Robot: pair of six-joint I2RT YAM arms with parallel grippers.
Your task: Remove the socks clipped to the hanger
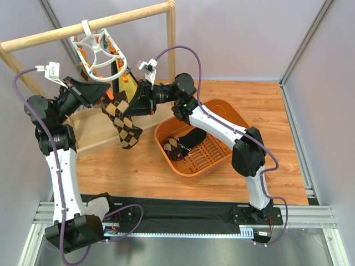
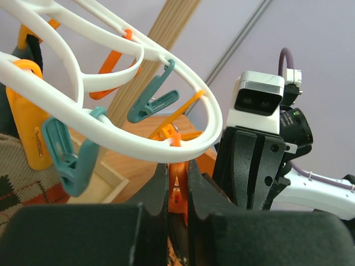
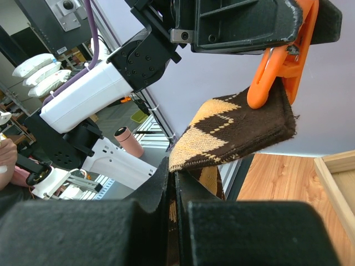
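The left claw is pinching the orange clip, its two black fingers pressing on either side of the clip's handles. That clip is hanging from the white hanger, and its tip is biting the top edge of a brown and beige argyle sock. Just below, the right claw is gripping the same sock, closed tight on the cuff.

The two claws are meeting nose to nose under the hanger at the far left of the scene. The hanger is hooking over a wooden rail, and the sock is dangling down between the claws. Other orange and teal clips are hanging around the ring; most of those in the left wrist view are holding nothing, though patterned fabric is showing at that view's left edge.

To the right, an orange basket is sitting on the wooden table with loose socks lying in it, one argyle and one dark.

The step in hand looks like the hanging of this sock: one claw squeezing the clip open, the other holding the fabric in place. The next move probably calls for both claws to open and leave the sock hanging from the clip.

No brand, label or readable writing is showing in any view.
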